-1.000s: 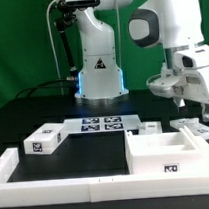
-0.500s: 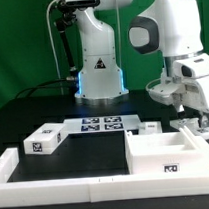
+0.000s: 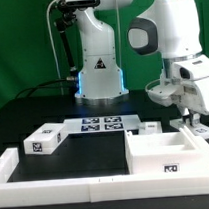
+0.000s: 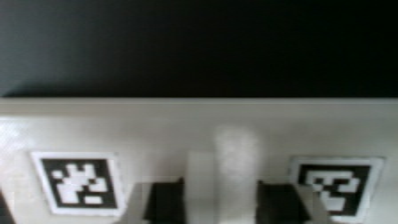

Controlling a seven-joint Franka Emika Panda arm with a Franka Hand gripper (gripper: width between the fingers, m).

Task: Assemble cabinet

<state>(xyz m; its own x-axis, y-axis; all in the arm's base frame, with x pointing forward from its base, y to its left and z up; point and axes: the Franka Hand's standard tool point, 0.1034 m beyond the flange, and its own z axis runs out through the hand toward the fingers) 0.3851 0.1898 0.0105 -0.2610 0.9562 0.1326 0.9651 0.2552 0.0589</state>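
Note:
The cabinet's big open box [image 3: 164, 155] stands at the front on the exterior view's right. A smaller white tagged block [image 3: 201, 131] lies just behind it, and my gripper [image 3: 194, 116] is down on it. In the wrist view the gripper [image 4: 222, 203] straddles a raised white ridge [image 4: 224, 150] on that block. One dark finger [image 4: 166, 202] stands on each side, and the ridge fills the gap between them. A black-and-white tag [image 4: 77, 183] lies to either side. Another white tagged block [image 3: 45, 140] lies on the exterior view's left.
The marker board [image 3: 99, 124] lies in front of the robot base [image 3: 99, 73]. A low white border rail [image 3: 57, 182] runs along the front and up the exterior view's left side. The tabletop is black.
The arm's hand shifted slightly down onto the far-right block, then held almost still. The parts on the table have not moved.

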